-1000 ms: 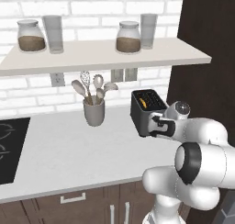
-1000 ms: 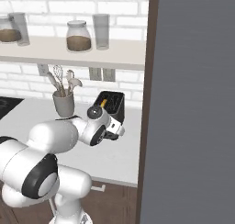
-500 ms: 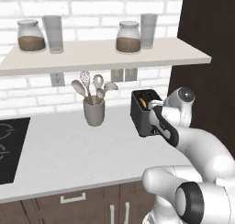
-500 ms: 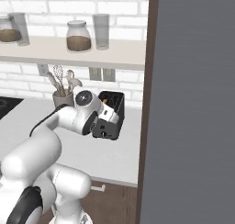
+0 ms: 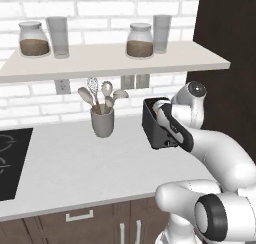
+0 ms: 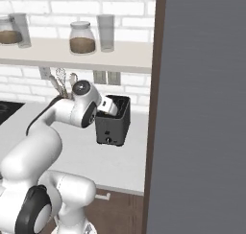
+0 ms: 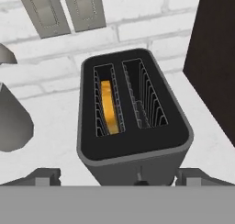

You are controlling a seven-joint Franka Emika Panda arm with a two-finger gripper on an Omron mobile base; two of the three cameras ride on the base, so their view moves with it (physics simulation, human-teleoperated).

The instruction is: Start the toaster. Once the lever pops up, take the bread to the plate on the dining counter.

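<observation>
The dark toaster [image 5: 156, 133] [image 6: 113, 125] stands on the white worktop near the tall dark panel. In the hand view I look down into the toaster [image 7: 133, 145]: the yellow-orange bread [image 7: 109, 106] sits low in its left slot, and the right slot is empty. My gripper [image 7: 120, 177] hovers open just above the toaster's near end, one fingertip on each side of it and nothing between them. The same gripper [image 5: 164, 113] [image 6: 109, 106] hangs over the toaster's top in both base views. The plate and the dining counter are out of view.
A grey utensil cup [image 5: 102, 123] [image 7: 13, 122] stands left of the toaster. A shelf [image 5: 115, 63] with jars and glasses runs overhead. The black hob [image 5: 10, 163] is at far left. The tall dark panel [image 5: 225, 38] [image 6: 202, 108] closes off the right side.
The arm has swung round and the hand has risen from the toaster's front face to over its top. The jaws stay wide.
</observation>
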